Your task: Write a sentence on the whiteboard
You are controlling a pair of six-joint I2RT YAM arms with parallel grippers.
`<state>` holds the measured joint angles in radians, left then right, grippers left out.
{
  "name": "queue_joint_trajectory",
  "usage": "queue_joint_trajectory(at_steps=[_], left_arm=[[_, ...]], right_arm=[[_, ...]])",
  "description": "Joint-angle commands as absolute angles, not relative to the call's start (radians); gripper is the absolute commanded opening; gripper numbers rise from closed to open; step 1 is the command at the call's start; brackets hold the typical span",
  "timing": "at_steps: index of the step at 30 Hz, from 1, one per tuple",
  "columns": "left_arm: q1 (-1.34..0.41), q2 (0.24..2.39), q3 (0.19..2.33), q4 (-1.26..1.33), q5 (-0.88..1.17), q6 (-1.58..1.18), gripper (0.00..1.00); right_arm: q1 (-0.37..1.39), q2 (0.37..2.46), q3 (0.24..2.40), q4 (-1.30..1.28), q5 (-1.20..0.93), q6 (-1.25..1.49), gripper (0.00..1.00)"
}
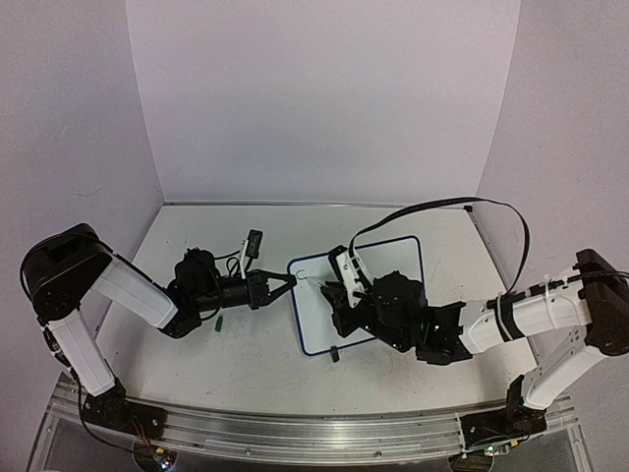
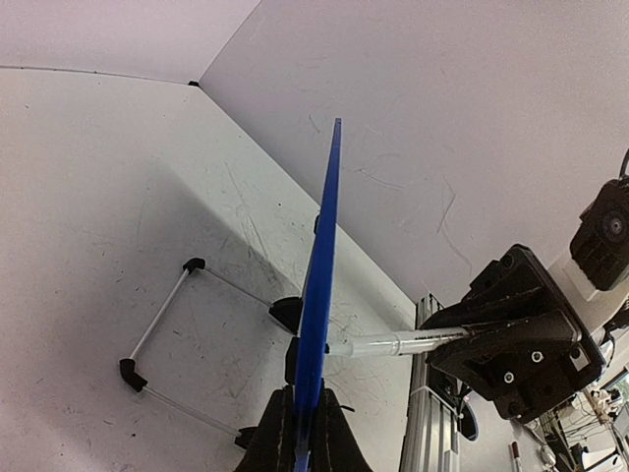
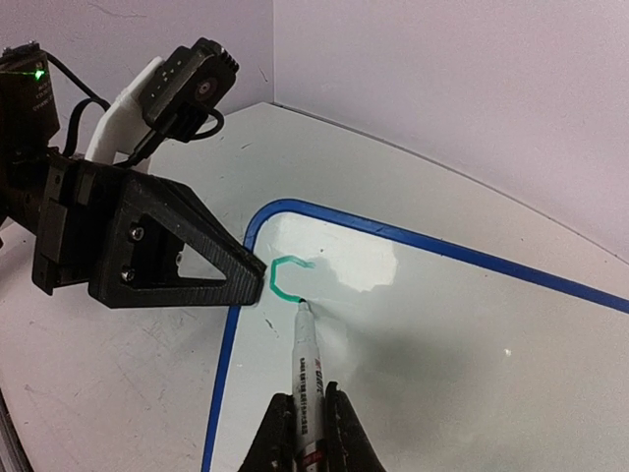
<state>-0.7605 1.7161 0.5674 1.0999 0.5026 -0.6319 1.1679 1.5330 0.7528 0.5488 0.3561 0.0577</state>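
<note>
The whiteboard [image 1: 398, 258], white with a blue rim, lies tilted at mid table. My left gripper [image 1: 288, 280] is shut on its left edge; in the left wrist view the rim [image 2: 320, 275] runs edge-on between the shut jaws [image 2: 310, 433]. My right gripper [image 1: 341, 293] is shut on a white marker [image 3: 308, 379] with its tip touching the board [image 3: 452, 334] near the top left corner. Of the sentence, only one short curved green stroke [image 3: 280, 280] shows, just beside the left gripper's fingers [image 3: 197, 261]. The marker [image 2: 408, 343] meets the board from the right.
A small green cap [image 1: 220, 322] lies on the table below the left arm. A wire stand with black feet [image 2: 131, 372] sits behind the board. The right arm's black cable [image 1: 462, 205] arcs over the back right. Walls enclose the table on three sides.
</note>
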Motion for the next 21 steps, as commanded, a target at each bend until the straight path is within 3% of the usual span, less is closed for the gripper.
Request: queue_joint_trajectory(at_steps=[1, 21], left_arm=[[-0.772, 1.690, 0.561, 1.134, 0.533, -0.655, 0.00], [-0.770, 1.695, 0.561, 1.134, 0.533, -0.655, 0.00]], right_arm=[[1.164, 1.513, 0.737, 0.508, 0.390, 0.077, 0.00], [1.164, 1.507, 0.720, 0.492, 0.359, 0.093, 0.00]])
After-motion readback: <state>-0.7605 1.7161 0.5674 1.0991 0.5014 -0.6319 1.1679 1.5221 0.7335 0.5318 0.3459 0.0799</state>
